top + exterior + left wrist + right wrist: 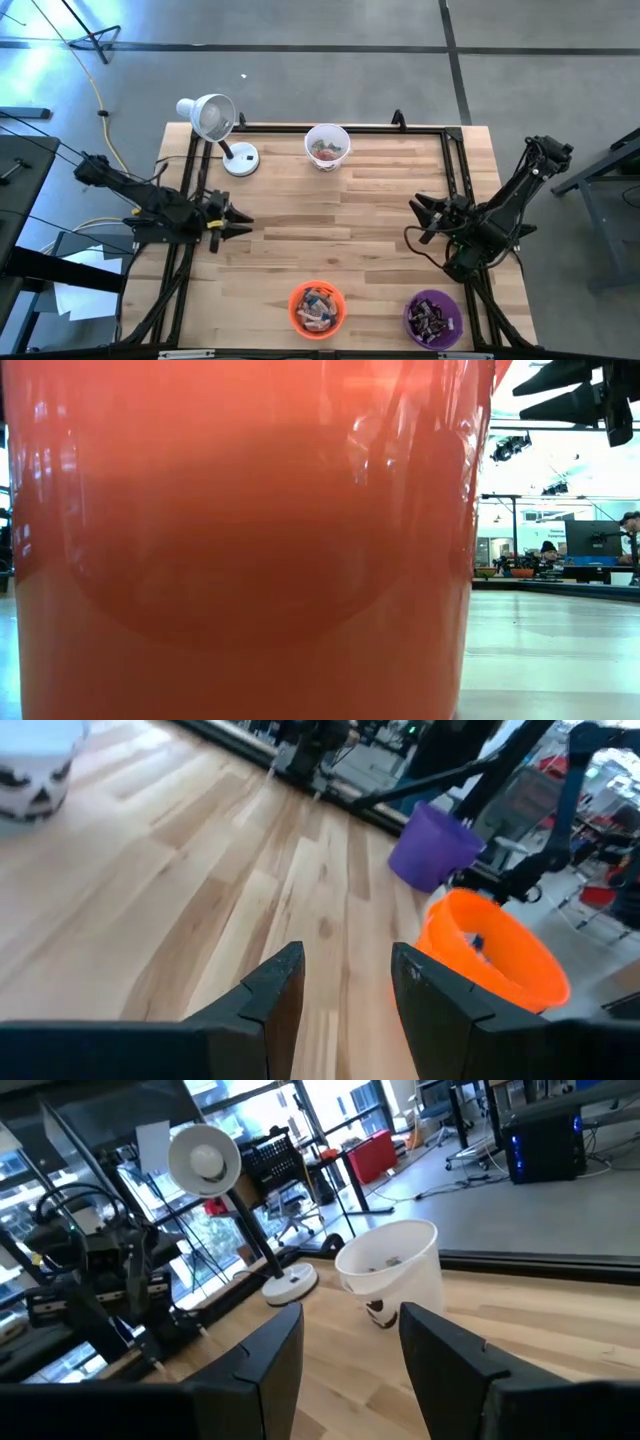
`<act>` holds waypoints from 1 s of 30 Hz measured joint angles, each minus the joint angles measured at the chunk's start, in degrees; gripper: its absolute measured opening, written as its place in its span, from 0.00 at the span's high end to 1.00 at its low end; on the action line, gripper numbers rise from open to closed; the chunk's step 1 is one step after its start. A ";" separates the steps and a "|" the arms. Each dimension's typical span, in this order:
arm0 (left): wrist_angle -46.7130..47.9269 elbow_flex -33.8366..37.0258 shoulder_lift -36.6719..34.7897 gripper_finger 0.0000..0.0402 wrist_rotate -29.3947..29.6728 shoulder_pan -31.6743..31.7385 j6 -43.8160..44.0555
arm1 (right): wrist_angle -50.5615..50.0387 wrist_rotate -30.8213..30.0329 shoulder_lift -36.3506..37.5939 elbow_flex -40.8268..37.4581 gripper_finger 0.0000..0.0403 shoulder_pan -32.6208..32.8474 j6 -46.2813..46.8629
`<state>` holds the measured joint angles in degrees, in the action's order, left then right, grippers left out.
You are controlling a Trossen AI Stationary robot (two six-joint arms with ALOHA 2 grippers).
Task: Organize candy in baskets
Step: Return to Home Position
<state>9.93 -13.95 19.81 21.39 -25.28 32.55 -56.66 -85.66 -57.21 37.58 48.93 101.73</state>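
Three baskets stand on the wooden table, each on its base and each holding wrapped candy. The white basket (pixel 327 146) (pixel 392 1275) is near the far edge. The orange basket (pixel 317 307) (pixel 492 956) and the purple basket (pixel 433 317) (pixel 432 845) stand near the near edge; the orange one fills the low view (pixel 240 540). My left gripper (pixel 240 220) (pixel 347 975) hovers open at the table's left side. My right gripper (pixel 421 215) (pixel 350 1330) hovers open at the right side. Both hold nothing.
A white desk lamp (pixel 213 122) (pixel 212 1165) with a round base (pixel 240 160) stands at the far left corner. A black frame (pixel 400 127) runs along the table's edges. Bare wood lies between the two grippers in the middle of the table.
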 joint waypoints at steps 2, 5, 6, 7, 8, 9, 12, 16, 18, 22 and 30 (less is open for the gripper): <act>-0.39 1.30 0.00 0.66 -0.06 0.00 1.26 | -0.49 0.13 0.00 0.00 0.60 0.00 0.00; -2.29 3.10 0.00 0.66 -0.62 0.00 2.30 | -0.68 0.14 -0.04 0.00 0.60 0.00 0.00; -3.12 3.66 0.00 0.66 -0.91 0.00 2.27 | -0.67 0.14 -0.12 0.00 0.60 0.00 0.02; -4.36 4.21 0.00 0.66 -1.25 0.02 1.89 | -0.68 0.14 -0.21 0.00 0.60 0.00 0.07; -5.73 4.76 0.00 0.66 -1.31 0.02 1.49 | -0.68 0.14 -0.27 0.00 0.60 0.00 0.19; -6.45 5.17 0.00 0.66 -1.31 0.02 1.29 | -0.68 0.13 -0.40 0.00 0.60 0.00 0.24; -10.57 7.12 0.00 0.66 -1.33 0.02 0.47 | -0.65 0.12 -0.52 0.00 0.60 0.00 0.24; -14.66 9.76 0.00 0.66 -1.33 0.02 -0.07 | -0.72 -1.74 -0.82 0.00 0.60 -0.02 0.25; -14.84 10.47 -0.02 0.66 -1.32 0.02 0.30 | -0.87 -2.55 -1.25 0.00 0.60 -0.02 0.25; -14.81 11.16 0.00 0.66 -1.33 0.02 1.20 | -1.20 -3.56 -3.05 0.00 0.60 -0.15 1.79; -15.06 11.47 0.00 0.66 -1.32 0.02 1.35 | 2.28 -4.35 -8.26 -6.85 0.60 -0.15 16.49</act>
<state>-5.13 -2.48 19.81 20.07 -25.26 33.90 -54.39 -90.01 -65.47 30.73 48.77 118.23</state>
